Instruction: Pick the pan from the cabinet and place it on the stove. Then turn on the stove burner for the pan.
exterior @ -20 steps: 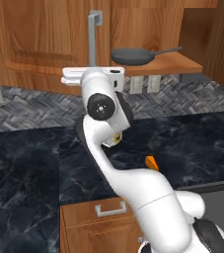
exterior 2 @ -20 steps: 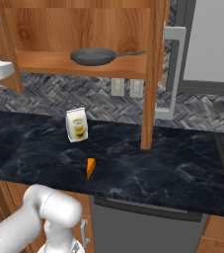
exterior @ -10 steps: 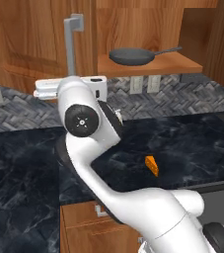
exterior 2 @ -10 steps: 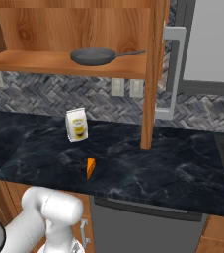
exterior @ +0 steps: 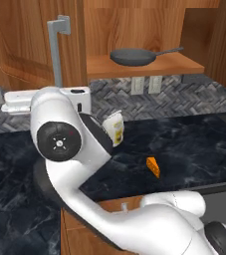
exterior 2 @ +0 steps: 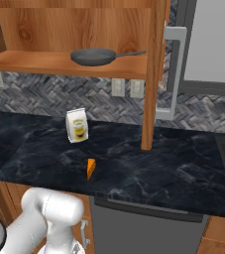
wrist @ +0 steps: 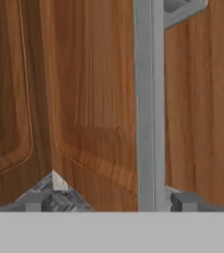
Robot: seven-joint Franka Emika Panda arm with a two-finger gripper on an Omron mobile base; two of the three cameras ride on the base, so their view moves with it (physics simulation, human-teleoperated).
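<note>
Here, claw point(wrist: 108, 202) jaws apart, straddling silver door handle point(wrist: 149, 104) w/o clamping it. Pan point(exterior 2: 94, 56) sits on cabinet point(exterior 2: 54, 30) shelf, above tabletop point(exterior 2: 134, 158).

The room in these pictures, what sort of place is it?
A kitchen, computer-rendered by the look of it. A frying pan sits on the shelf of an open wooden wall cabinet, above a dark marble-look counter with a tiled backsplash and wall sockets.

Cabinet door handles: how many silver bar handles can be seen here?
More than 2. One handle on the open left door, close in front of the gripper; another handle on the open right door; more below the counter. Others may be out of frame.
</note>
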